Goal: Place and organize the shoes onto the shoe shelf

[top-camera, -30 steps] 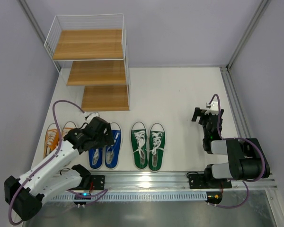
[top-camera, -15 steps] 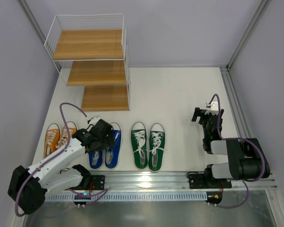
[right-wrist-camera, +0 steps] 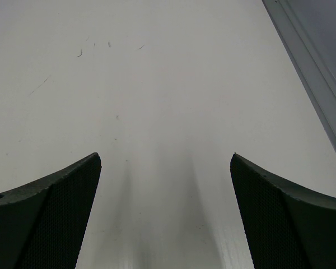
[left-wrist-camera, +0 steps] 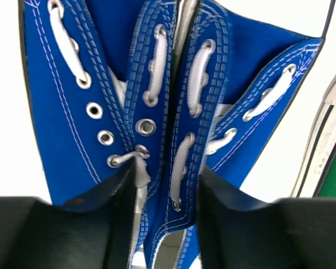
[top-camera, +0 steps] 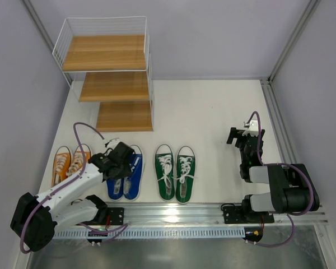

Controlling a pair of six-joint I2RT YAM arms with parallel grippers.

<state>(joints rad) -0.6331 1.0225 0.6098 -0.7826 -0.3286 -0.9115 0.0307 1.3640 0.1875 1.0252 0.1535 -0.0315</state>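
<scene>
The blue shoes (top-camera: 129,179) lie side by side on the floor between the orange shoes (top-camera: 67,163) and the green shoes (top-camera: 175,171). My left gripper (top-camera: 119,163) is down over the blue pair. In the left wrist view its fingers (left-wrist-camera: 101,218) press the two inner lace flaps of the blue shoes (left-wrist-camera: 61,112) together, so my left gripper (left-wrist-camera: 162,188) is shut on them. The shoe shelf (top-camera: 115,85) stands at the far left with bare boards. My right gripper (top-camera: 243,138) rests open on the right; in its wrist view the right gripper (right-wrist-camera: 165,162) holds nothing.
Grey walls close in the left, back and right sides. An aluminium rail (top-camera: 213,212) runs along the near edge by the arm bases. The green shoe's white sole (left-wrist-camera: 319,140) sits just right of the left gripper.
My left gripper dropped lower onto the blue shoes and its jaws closed from wide open onto their inner flaps. The right arm has not moved.
</scene>
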